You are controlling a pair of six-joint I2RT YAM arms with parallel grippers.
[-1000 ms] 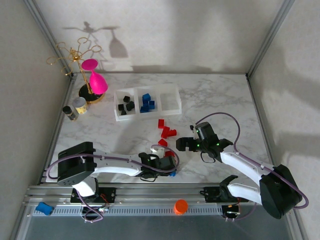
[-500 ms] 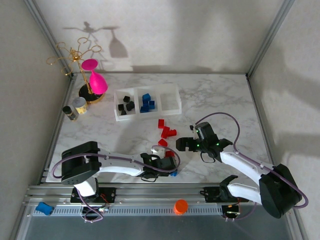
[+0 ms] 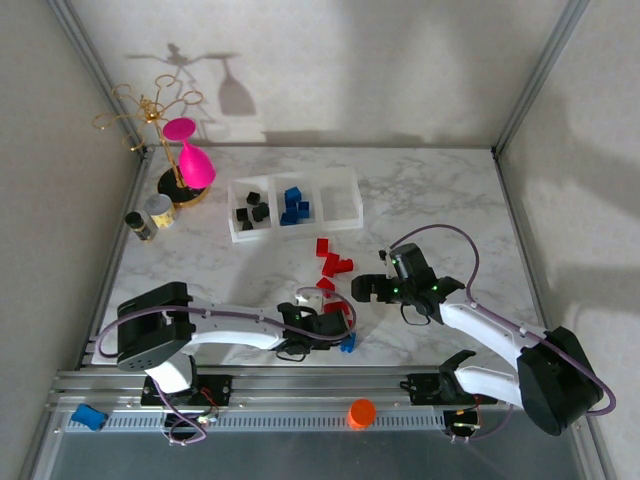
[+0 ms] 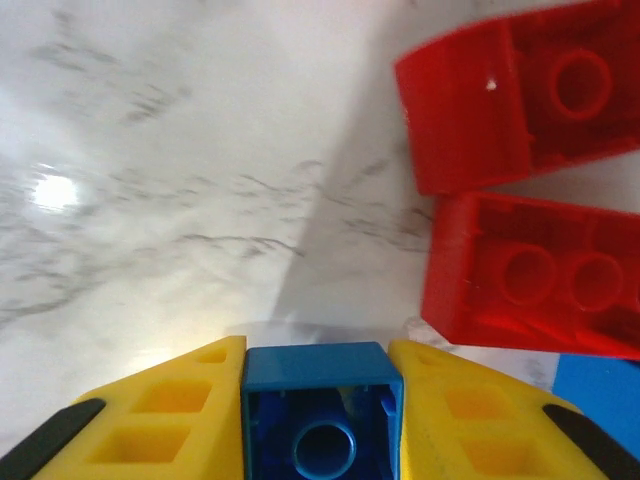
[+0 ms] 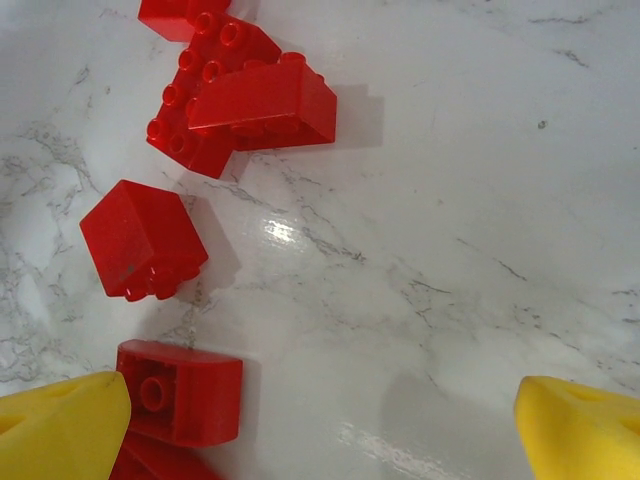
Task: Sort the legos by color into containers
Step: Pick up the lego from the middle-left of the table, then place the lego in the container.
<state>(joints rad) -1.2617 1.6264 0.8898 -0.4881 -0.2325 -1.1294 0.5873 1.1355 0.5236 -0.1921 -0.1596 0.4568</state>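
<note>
Because the table is crowded near its front edge, we lift straight up before heading for the containers at the back — middle compartment, where the blue ones sit. Left gripper is clamped on a blue lego down at table level, two red legos just beside it; a sideways drag would likely knock them. Right gripper hangs wide open above the red cluster, holding nothing. Materials: table glossy veined marble; containers clear thin plastic, white rims; fingers yellow, pocketed; legos hard, glossy, blocky, some slope-topped — round sockets on open faces.
</note>
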